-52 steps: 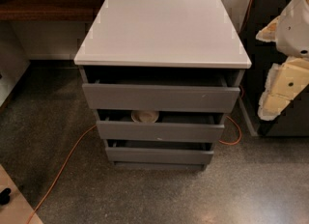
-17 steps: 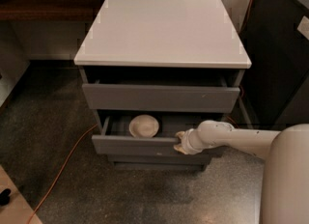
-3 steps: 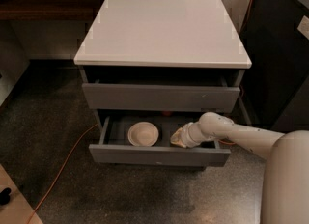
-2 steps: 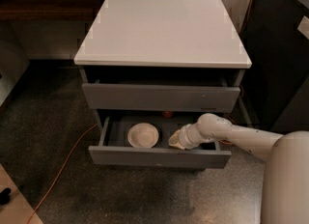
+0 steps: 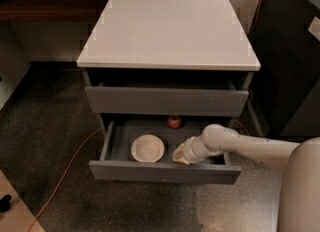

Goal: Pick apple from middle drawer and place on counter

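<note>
Speckled dark floor lies round the grey cabinet, one orange cable [image 5: 65, 173] trailing across it. I judge the task partly done: the middle drawer [image 5: 162, 172] stands pulled out, and my gripper [image 5: 180, 154] is down inside it, just right of the bowl [image 5: 148, 148]. It is clenched. The apple [image 5: 174, 121] sits behind the bowl and a little to its right, at the drawer's back, apart from my gripper, so it looks ungrasped. Left to do: reach it, grip, lift, and set it on the counter [image 5: 167, 31], above and behind the bowl. I count one apple, one bowl, two drawers showing.
</note>
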Tool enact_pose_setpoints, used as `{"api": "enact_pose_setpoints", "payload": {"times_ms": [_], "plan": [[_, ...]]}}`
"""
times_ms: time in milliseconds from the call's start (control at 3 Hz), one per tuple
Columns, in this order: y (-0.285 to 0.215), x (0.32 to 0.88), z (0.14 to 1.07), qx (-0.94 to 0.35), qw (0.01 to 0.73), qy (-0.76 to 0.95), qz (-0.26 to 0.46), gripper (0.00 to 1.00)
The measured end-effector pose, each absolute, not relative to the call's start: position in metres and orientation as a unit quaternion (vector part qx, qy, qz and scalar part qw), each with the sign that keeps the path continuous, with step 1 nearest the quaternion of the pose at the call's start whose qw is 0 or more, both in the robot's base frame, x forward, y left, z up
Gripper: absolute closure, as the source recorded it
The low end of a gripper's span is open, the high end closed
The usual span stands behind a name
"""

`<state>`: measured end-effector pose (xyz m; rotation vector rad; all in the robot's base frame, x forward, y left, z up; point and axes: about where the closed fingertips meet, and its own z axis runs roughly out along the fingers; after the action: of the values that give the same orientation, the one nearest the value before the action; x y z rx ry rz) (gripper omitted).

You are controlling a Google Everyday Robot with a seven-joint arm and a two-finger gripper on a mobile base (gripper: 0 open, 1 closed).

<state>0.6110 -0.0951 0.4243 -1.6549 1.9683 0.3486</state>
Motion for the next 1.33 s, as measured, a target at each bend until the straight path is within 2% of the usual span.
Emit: {"api": "enact_pose_setpoints", "payload": {"times_ms": [1333], "plan": [[-0.1, 0.533, 0.416, -0.588, 0.223, 0.761, 0.161, 1.0]]}}
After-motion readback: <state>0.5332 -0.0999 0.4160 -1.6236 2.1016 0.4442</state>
